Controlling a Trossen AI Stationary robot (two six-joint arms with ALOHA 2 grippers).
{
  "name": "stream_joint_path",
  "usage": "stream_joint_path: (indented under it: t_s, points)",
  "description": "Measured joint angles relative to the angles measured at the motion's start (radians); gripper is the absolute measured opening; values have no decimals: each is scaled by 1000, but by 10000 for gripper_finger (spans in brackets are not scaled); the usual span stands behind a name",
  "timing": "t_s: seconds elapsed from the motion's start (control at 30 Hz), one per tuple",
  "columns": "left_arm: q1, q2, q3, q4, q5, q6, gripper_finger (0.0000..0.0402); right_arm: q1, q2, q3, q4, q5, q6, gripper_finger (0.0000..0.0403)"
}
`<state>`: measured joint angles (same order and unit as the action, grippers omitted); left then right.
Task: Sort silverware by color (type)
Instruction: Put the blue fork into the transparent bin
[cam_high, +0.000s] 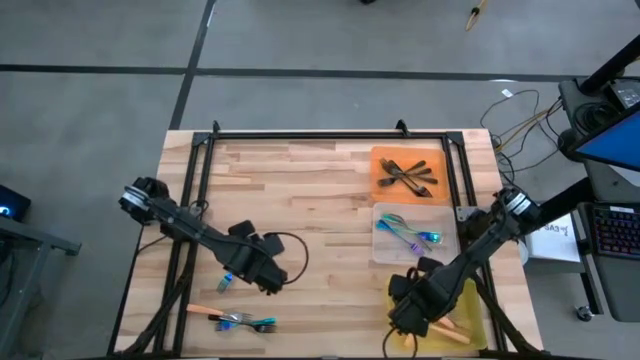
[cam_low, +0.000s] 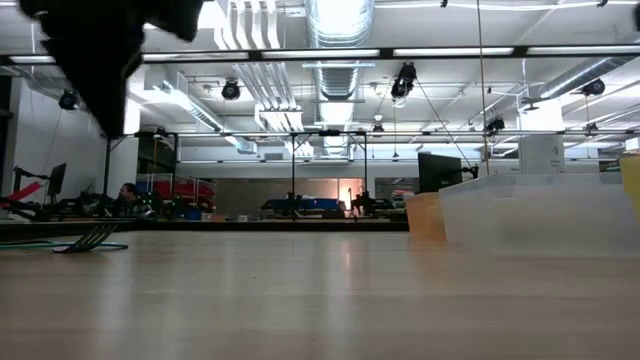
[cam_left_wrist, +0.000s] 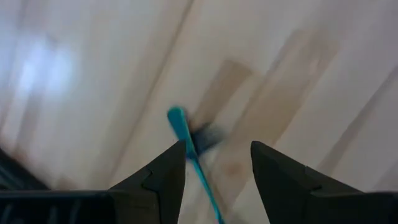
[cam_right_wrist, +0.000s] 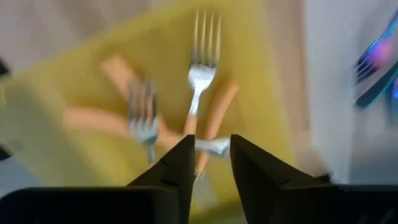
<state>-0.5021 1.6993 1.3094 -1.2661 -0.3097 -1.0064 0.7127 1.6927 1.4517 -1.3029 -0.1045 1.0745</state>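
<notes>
Hovering right claw (cam_right_wrist: 209, 163), fingers parted, over yellow tray (cam_right_wrist: 261, 74): several orange forks (cam_right_wrist: 200, 87). Left claw (cam_left_wrist: 217, 163) spread beside one blue fork (cam_left_wrist: 186, 137).

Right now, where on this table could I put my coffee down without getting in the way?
The bare wooden tabletop left of the flat orange tray, behind the left claw, is widest. The right side is crowded: orange, clear and yellow trays plus the right claw. Loose forks clutter the near-left edge.
</notes>
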Motion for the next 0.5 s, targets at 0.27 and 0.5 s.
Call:
stream_joint_path:
  t_s: [0.27, 0.5]
  points:
    - [-56, 0, -217, 6, 226, -179, 162, -107, -36, 0, 0, 120, -134, 121]
    - [-74, 0, -324, 166, 311, -219, 162, -201, -53, 0, 3, 134, -255, 114]
